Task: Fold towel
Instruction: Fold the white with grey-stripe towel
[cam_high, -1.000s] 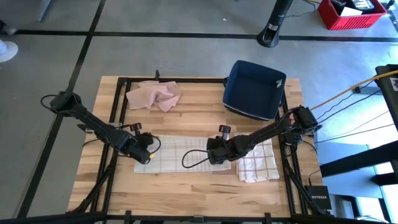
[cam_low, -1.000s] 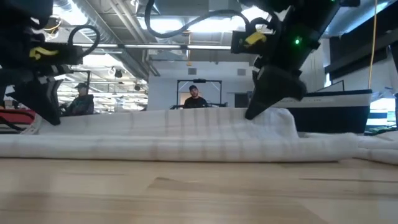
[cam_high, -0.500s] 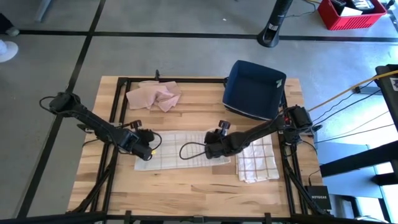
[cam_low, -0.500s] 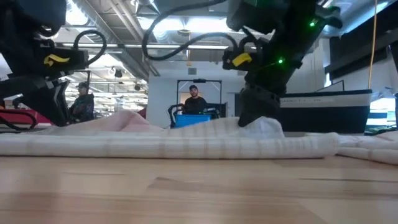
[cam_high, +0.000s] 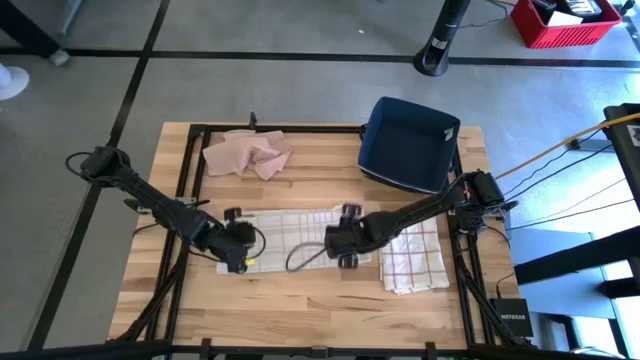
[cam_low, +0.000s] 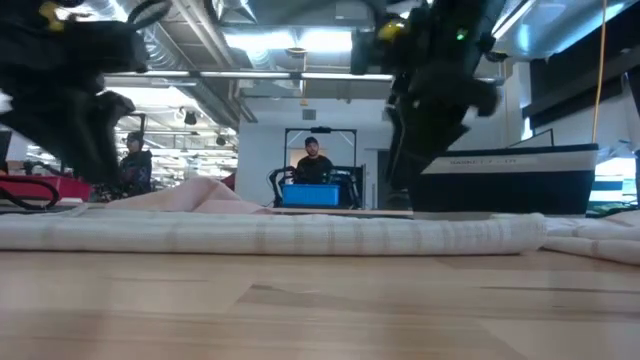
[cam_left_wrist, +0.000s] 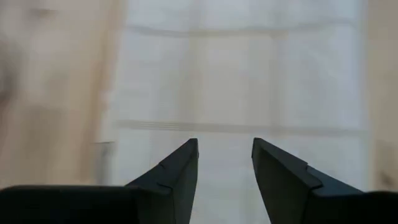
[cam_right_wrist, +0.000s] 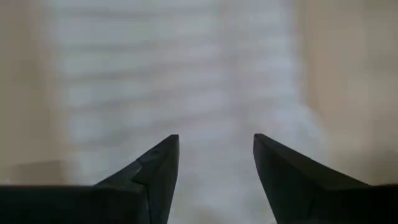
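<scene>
- High view: both tools have let go. The left tool (cam_high: 238, 254) and right tool (cam_high: 343, 250) now sit over the left and right ends of the checked towel (cam_high: 290, 234), which lies flat mid-bench, about as wide as a second ago; one fold looks done. A second checked towel (cam_high: 415, 255) lies beside it, a pink cloth (cam_high: 247, 153) and blue bin (cam_high: 406, 144) farther back on the bench (cam_high: 320, 300).
- Low view: the towel (cam_low: 270, 233) lies as a flat folded strip; the lifted hump is gone and both arms have risen clear.
- Left wrist view: fingers (cam_left_wrist: 177, 174) apart, nothing between them, towel below.
- Right wrist view: fingers (cam_right_wrist: 155, 171) apart, empty, over the towel.
- Readable writing: "NETGEAR" on the black box in the high view.
</scene>
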